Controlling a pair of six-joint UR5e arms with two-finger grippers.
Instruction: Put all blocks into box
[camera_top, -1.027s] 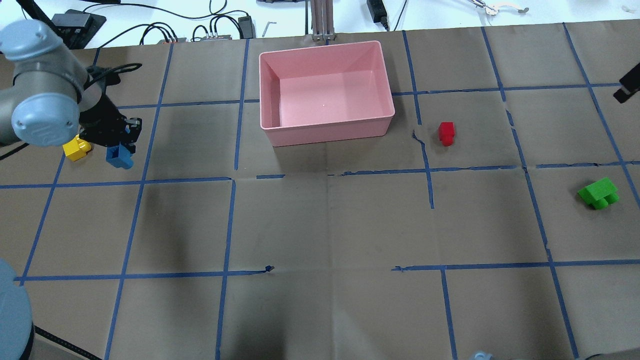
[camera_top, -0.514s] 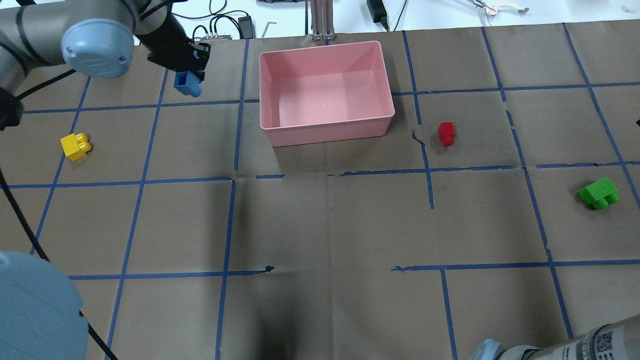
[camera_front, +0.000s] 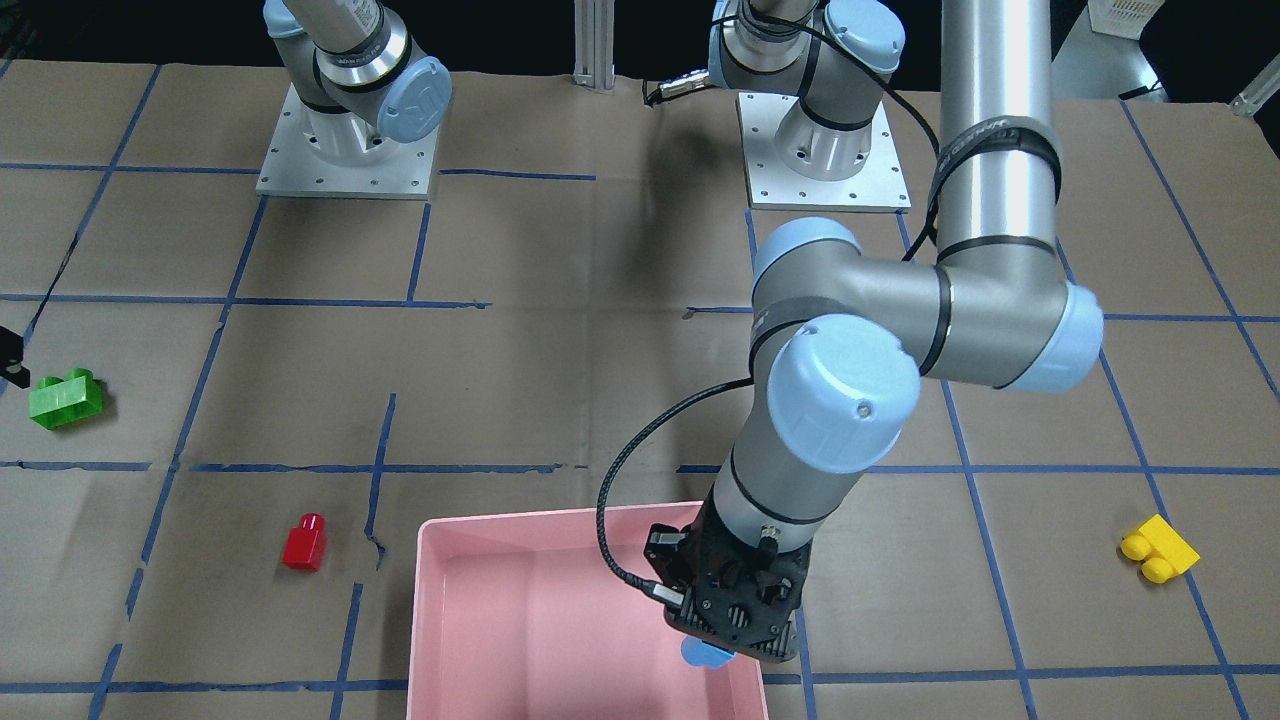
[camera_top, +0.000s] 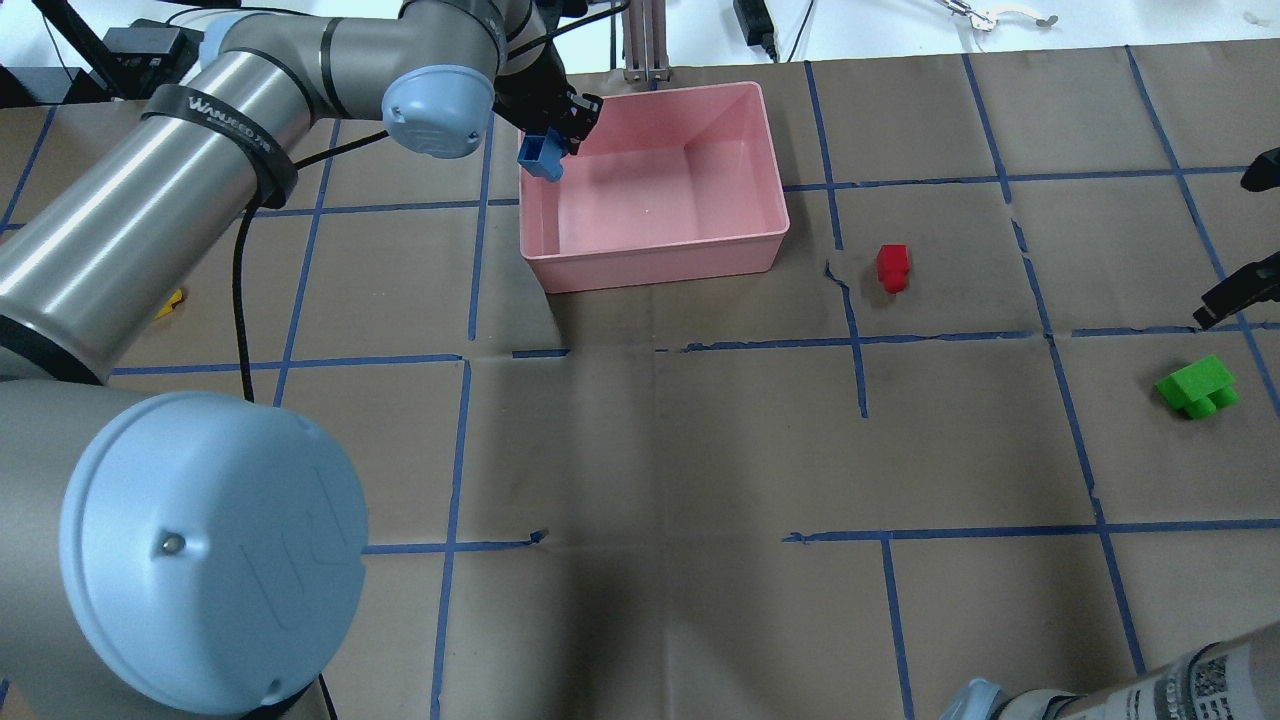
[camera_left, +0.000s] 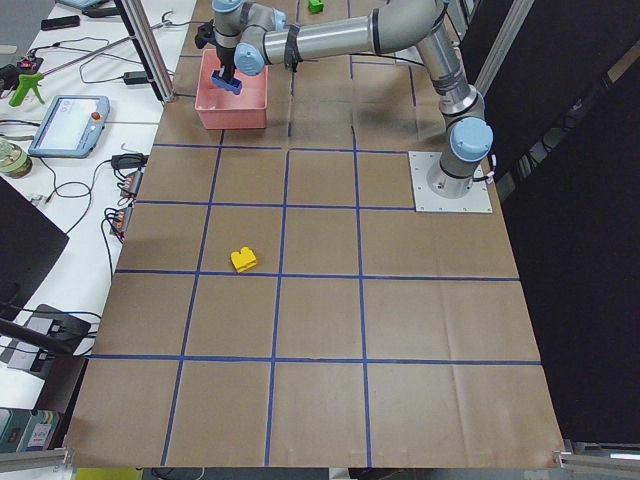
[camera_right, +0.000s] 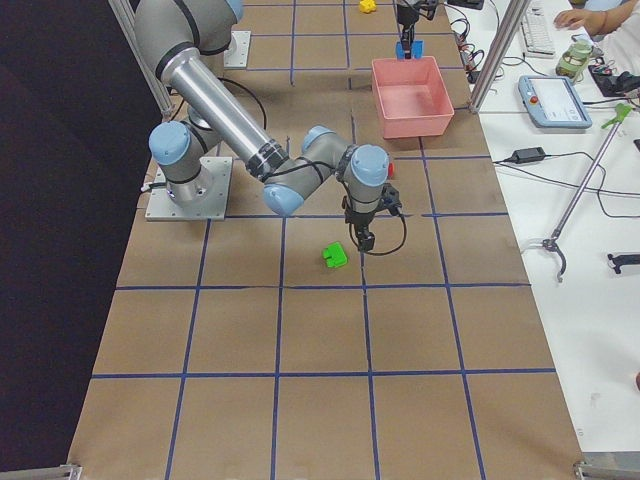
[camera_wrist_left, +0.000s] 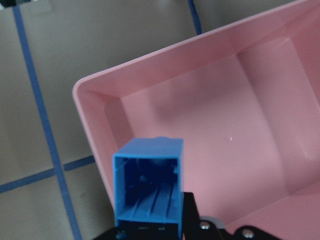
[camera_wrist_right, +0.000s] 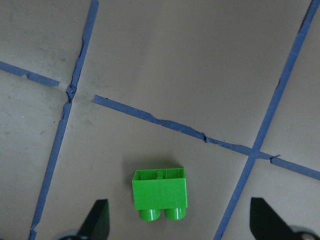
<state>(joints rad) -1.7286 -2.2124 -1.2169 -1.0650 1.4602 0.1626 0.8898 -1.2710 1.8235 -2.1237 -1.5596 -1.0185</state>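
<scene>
Pink box sits toward the far side of the worktop, and the left pincer hangs right at its corner, the one farthest from the robot on its left side. That pincer is clamped on the blue block, carrying it clear of the surface! The wrist camera looks straight into the block's hollow underside, with the box's rounded corner and sloped wall directly beneath. Whether the block hangs just inside the wall or squarely over the rim is hard to call from these angles.

Over on the other side, the right pincer is spread wide, gripping nothing, raised above the worktop. Its wrist camera shows the green block lying on brown paper between the two dark fingers, studs pointing sideways, beside a crossing of blue tape lines.

Red block rests on the worktop near the box, out on the robot's right. Yellow block lies well apart on the robot's left, studs sideways too; from overhead the left arm covers most of it.
</scene>
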